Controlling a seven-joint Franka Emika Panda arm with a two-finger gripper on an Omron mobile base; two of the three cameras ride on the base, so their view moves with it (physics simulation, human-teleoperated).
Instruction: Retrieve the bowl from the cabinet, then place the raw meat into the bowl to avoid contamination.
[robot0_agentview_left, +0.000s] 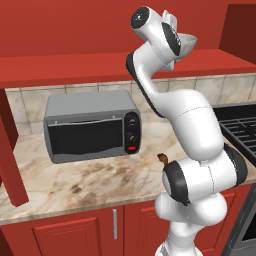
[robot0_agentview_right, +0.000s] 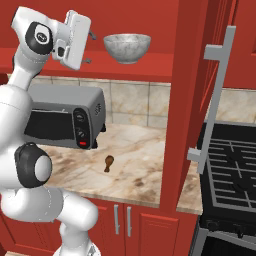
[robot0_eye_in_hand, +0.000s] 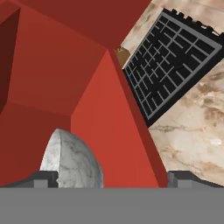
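The gripper (robot0_agentview_right: 89, 47), released and spread wide, hovers just beside the bowl (robot0_agentview_right: 127, 47) on the open cabinet's (robot0_agentview_right: 150, 67) shelf. Its rounded, mottled stone-like wall could slip from the fingers and tip off the shelf. The small brown raw meat (robot0_agentview_right: 108, 162) lies on the marbled counter (robot0_agentview_right: 145, 155) below the bowl.

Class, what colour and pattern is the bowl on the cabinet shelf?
Mottled grey, stone-like bowl, lighter inside; clearest in the right base view.
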